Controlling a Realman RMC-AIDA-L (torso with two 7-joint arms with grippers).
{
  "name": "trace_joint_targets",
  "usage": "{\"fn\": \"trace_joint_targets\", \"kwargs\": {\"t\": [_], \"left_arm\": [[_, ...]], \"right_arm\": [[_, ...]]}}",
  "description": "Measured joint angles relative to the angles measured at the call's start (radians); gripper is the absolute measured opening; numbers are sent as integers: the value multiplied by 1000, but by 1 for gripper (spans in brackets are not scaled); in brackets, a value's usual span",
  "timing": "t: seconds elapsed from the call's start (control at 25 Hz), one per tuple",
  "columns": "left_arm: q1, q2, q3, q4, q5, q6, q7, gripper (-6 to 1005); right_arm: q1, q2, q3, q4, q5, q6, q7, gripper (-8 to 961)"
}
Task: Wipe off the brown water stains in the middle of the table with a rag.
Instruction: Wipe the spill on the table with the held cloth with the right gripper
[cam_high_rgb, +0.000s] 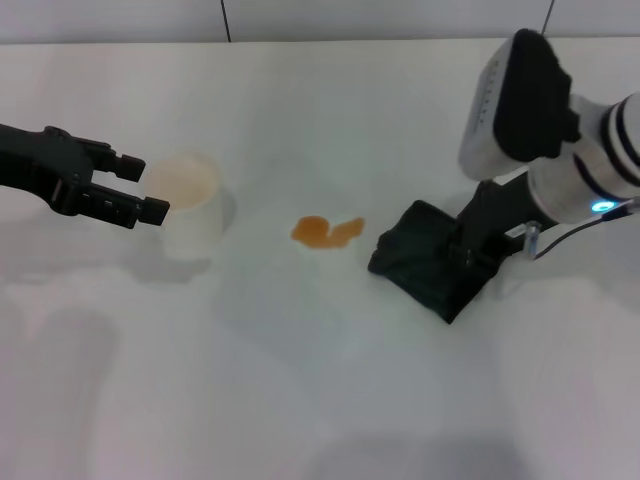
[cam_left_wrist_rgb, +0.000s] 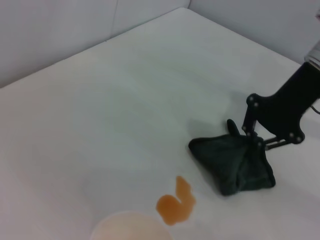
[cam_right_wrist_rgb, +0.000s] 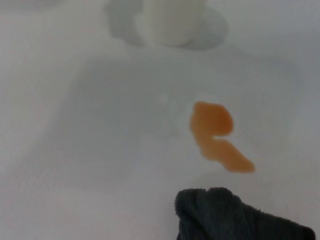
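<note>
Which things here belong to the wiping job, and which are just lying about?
Job: stain, rag, table, right tool shut on the rag.
Lying about: white cup, left tool open beside the cup.

Head view high above; wrist views nearer, perhaps opposed, sharing the stain (cam_high_rgb: 327, 231).

Bare worktop (cam_high_rgb: 300, 380) lies open between the rag (cam_high_rgb: 430, 255) and the stain (cam_high_rgb: 327, 231) just beside it, while the cup (cam_high_rgb: 190, 205) and the left pincer (cam_high_rgb: 145, 190) at its rim block the far side.
</note>
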Motion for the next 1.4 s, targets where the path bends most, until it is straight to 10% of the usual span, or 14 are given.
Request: {"fn": "trace_joint_targets", "kwargs": {"t": [1.4], "left_arm": [[-4,-1,0,-2,-24,-13,-1,861]], "right_arm": [[142,6,-402,19,30,319,19,49]]}}
